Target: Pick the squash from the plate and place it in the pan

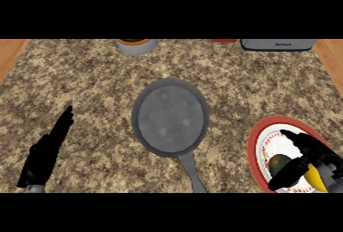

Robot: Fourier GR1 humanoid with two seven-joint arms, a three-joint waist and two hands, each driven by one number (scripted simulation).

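Observation:
A grey pan (170, 117) lies in the middle of the granite counter, its handle (192, 173) pointing toward me. At the lower right sits a white plate with a red rim (253, 141). On it lies the squash (279, 161), dark green at one end and yellow (316, 177) at the other. My right hand (305, 159) is over the plate with its fingers and thumb curved on both sides of the squash, hiding its middle. My left hand (47, 152) rests at the lower left with straight fingers pointing up, holding nothing.
A grey pot with an orange rim (137, 45) stands at the counter's far edge. A silver appliance (277, 44) stands at the far right. Wood trim (12, 54) borders the counter on both sides.

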